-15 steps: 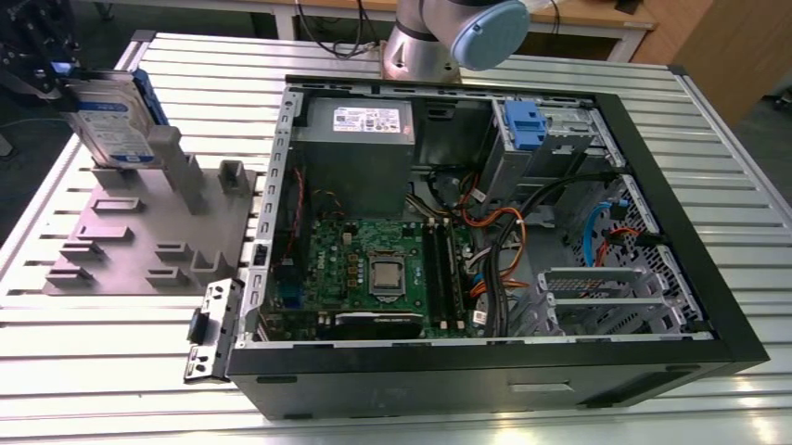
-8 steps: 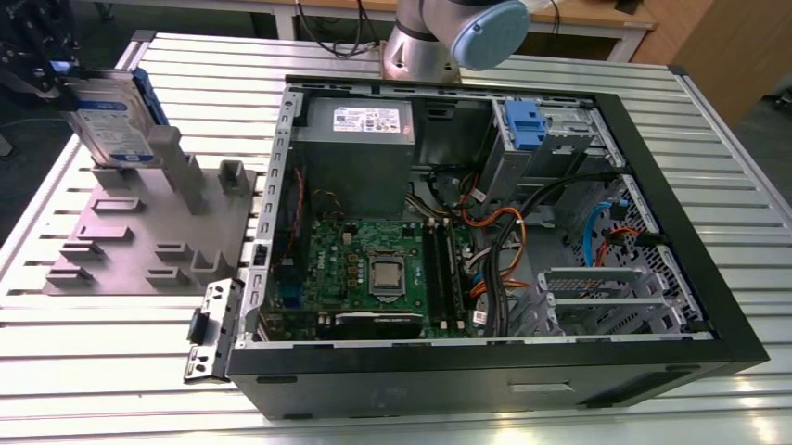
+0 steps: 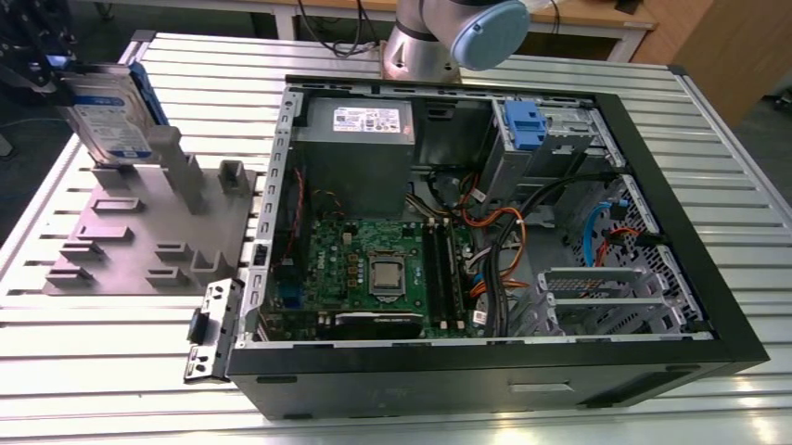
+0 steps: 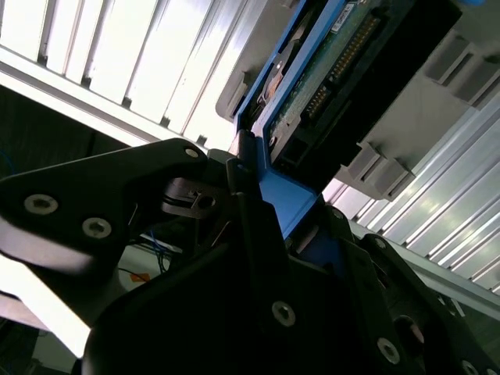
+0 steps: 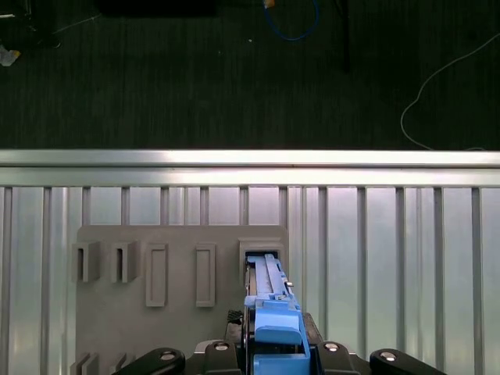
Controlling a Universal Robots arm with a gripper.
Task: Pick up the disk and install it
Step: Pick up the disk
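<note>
Black fingers (image 4: 248,199) of the gripper (image 4: 285,199) are clamped tight on the blue tab end of the disk (image 4: 312,86), right up close in the second wrist view. Disk stands on edge at the end slot of the grey fixture (image 3: 136,232), can't tell if it's clear of the slot. That's at the exterior view's left, well apart from the open PC case (image 3: 693,278) on the slatted table (image 3: 124,371)

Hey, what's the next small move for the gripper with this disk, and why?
Probably a short straight lift: the gripper is shut on the upright disk, whose lower edge sits close over posts of the grey fixture, so moving sideways toward the open computer case might snag it.
</note>
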